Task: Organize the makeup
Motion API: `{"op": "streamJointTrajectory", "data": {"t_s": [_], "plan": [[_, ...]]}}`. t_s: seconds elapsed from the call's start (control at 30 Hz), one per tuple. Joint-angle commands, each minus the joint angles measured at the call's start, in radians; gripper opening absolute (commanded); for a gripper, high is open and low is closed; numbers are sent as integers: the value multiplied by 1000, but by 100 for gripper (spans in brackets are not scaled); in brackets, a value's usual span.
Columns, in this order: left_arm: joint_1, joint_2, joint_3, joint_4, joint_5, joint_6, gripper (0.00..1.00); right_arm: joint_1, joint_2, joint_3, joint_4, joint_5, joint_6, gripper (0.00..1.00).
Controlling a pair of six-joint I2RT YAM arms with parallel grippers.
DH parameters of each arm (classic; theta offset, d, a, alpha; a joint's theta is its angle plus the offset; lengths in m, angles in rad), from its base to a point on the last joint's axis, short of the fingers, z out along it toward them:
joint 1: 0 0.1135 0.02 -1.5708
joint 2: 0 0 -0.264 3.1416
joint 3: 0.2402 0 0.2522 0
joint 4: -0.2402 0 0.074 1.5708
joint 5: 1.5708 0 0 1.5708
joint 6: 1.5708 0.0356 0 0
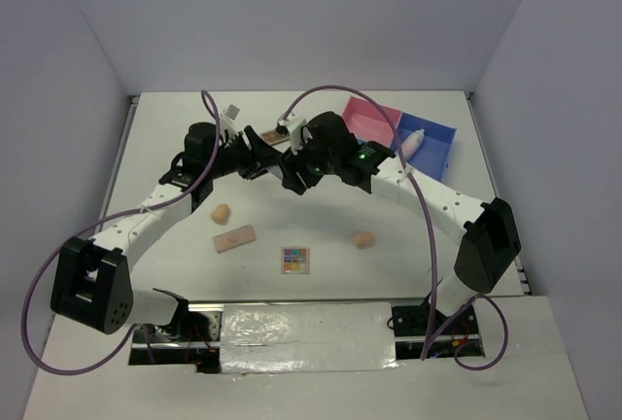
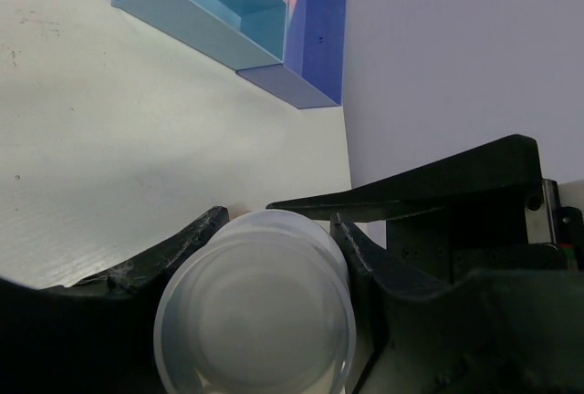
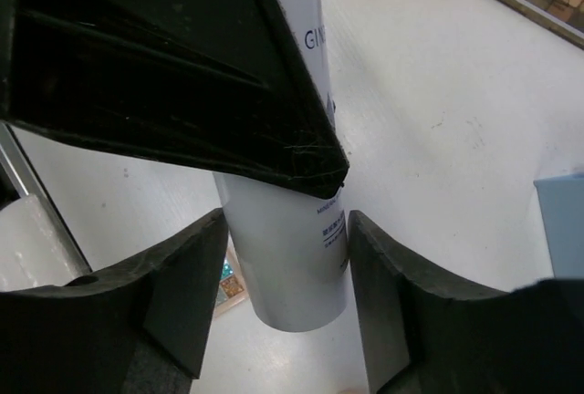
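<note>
Left pincer (image 2: 274,221) clamps round white plastic bottle (image 2: 255,321) above white counter (image 1: 175,119). Right pincer (image 3: 287,221) straddles same bottle, grip unclear. Small white bottle (image 1: 413,141) lies in pink-and-blue compartment tray (image 1: 374,121). Peach egg-shaped sponge (image 1: 222,213), second sponge (image 1: 363,239), flat pink palette (image 1: 234,238), square multicolour palette (image 1: 295,260) loose on counter. Mostly undone.

Robot lab, a tabletop data-collection booth. Evidence: plain bare grey-white walls (image 1: 292,21) box in a flat white table (image 1: 175,119) on three sides. A white-and-black jointed left robot arm (image 1: 146,221) and a matching right robot arm (image 1: 437,201) are mounted at the near edge, by a silvery taped strip (image 1: 301,328). Loose purple cables (image 1: 428,235) loop over the arms. Cosmetics sit around as scattered props, not in household order: peach egg-shaped sponges (image 1: 221,213), a square multicolour palette (image 1: 295,260), a white plastic bottle (image 3: 283,266) and a pink-and-blue plastic compartment tray (image 1: 374,121). No furniture, only the rig and the props.
</note>
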Motion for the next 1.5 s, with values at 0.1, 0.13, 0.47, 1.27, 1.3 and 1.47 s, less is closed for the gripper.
{"op": "streamJointTrajectory", "data": {"t_s": [0.1, 0.13, 0.47, 1.27, 1.3, 1.47], "plan": [[-7, -45, -3, 121, 14, -44, 0, 7, 20, 46, 23, 4, -24, 50], [-6, -44, -8, 127, 16, -50, 1, 10, 20, 43, 25, -6, -27, 48], [-6, -53, -17, 170, 33, -67, 56, 5, -8, 22, 35, -50, -59, 26], [62, -31, 54, -25, -13, 38, 96, -180, -151, -124, 43, -81, -56, 20], [65, -35, 51, -26, -19, 39, 96, -209, -161, -133, 40, -82, -56, 19], [89, -47, 55, -48, -32, 58, 95, -303, -192, -175, 31, -82, -52, 18]]}}
